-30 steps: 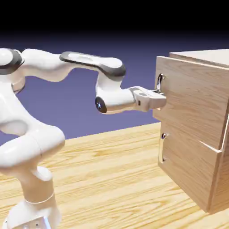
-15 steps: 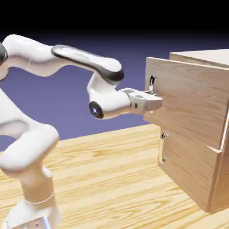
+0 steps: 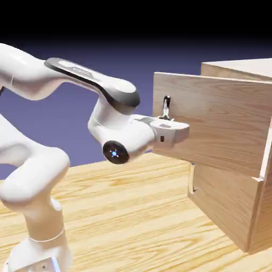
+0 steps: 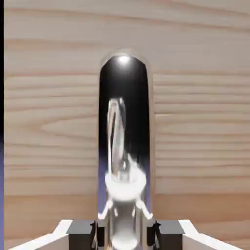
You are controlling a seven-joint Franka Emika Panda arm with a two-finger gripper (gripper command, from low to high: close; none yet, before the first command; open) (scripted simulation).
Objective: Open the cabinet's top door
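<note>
- Closed narrowly around the silver handle (image 4: 124, 229) of the top door, with the fingers (image 4: 82, 234) on both sides of it at 6 o'clock in the hand view.
- Standing partly open in the exterior view: the top door (image 3: 223, 117), toward 3 o'clock from the picture's middle, with its free edge at 9 o'clock on the panel and swung out from the cabinet (image 3: 263, 212).
- Showing at the top: a wedge-shaped gap between the door's upper edge and the front of the cabinet's roof.
- Reaching in from 9 o'clock: the white arm (image 3: 119, 87), bent down at the wrist, with the hand (image 3: 170, 133) close to the door's face, just below the visible part of the handle.
- Lying flush below, toward 4 o'clock: the bottom door (image 3: 223, 196), partly covered by the swung-out panel, with its own handle (image 3: 191, 175) upright near its edge at 9 o'clock.
- Filling most of the hand view: pale wood grain, with a dark, glossy, round-topped strip (image 4: 124, 78) running from near 12 o'clock down toward the fingers, and bright reflections along it.
- Showing at 9 o'clock in the hand view: a thin band of black and blue-violet beyond the door's edge.
- Spread beneath arm and cabinet: the light wooden bench (image 3: 106, 202), toward 6 o'clock.
</note>
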